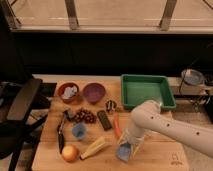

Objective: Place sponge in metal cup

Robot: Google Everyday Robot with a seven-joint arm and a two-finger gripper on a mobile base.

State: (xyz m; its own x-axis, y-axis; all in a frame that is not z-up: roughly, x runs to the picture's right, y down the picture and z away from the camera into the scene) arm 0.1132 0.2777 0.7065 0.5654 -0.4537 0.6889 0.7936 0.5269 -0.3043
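- The end effector (129,145) of the white robot arm (162,124) is down at the front edge of the pale wooden worktop (50,145), right over the flat blue-grey rectangular sponge (122,151). I cannot tell how far open it is, but it has hold of the sponge.
- If the hold is shallow or off-centre, the soft block could fold or slip out on the lift and drop back near the edge, or over it.
- The small dark shiny metal cup (111,105) stands well apart from the sponge, further back and a little to the left. A slender orange carrot (116,126) and a dark rectangular bar (104,120) lie between them, so a low carry could knock either into the cup.
- The cup looks light and narrow. A sponge longer than the mouth is wide may bridge the rim instead of going in, and pressing it down off-centre could tip the cup.
- The small blue plastic cup (78,131) sits nearer the front (an easy wrong target).
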